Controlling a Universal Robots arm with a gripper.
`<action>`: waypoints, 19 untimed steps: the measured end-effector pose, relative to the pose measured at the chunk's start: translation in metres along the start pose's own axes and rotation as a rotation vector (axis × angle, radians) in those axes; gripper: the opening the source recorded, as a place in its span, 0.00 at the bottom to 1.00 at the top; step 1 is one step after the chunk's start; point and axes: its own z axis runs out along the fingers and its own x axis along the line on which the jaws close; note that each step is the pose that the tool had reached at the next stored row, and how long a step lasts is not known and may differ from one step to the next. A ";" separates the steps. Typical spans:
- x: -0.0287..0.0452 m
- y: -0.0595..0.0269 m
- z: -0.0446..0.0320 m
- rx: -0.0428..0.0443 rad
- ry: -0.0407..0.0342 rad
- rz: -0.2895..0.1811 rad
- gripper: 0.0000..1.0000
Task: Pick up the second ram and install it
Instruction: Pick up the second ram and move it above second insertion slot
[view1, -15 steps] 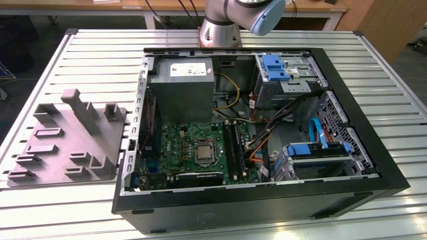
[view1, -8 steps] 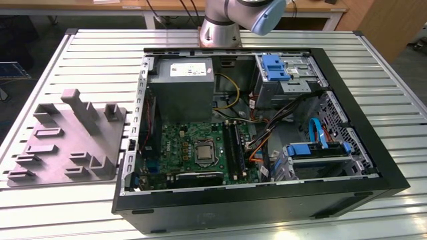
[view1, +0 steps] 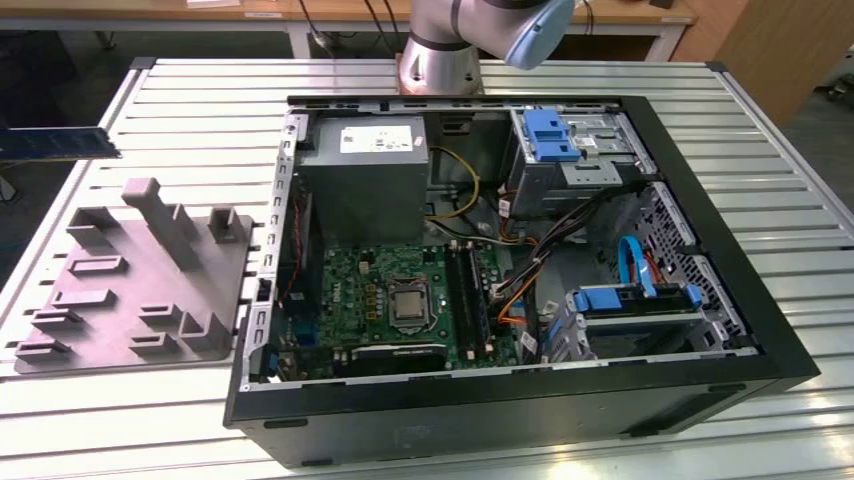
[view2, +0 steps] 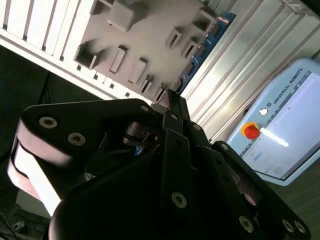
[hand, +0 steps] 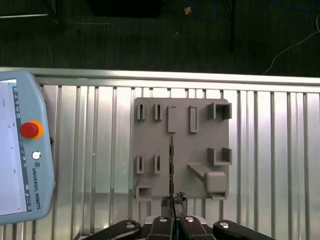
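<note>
Green-blue board, the second ram (view1: 60, 143), hangs raised near the grey fixture (view1: 134, 280), clamped edge-on in the tool (hand: 173, 202). Such a narrow hold could let it tilt and jam at the motherboard slot (view1: 467, 290).

The second ram (view1: 60, 143) is blue-green, the fixture (view1: 134, 300) grey.

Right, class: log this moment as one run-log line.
pincer: shut on second ram | position: over grey holder tray | computer case: open | install: not done
</note>
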 end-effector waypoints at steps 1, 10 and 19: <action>0.0000 -0.0044 0.0002 -0.0003 0.0000 0.000 0.11; 0.0004 -0.0453 0.0015 -0.0023 -0.0001 0.000 0.11; 0.0007 -0.0862 0.0028 -0.0042 0.0000 0.000 0.11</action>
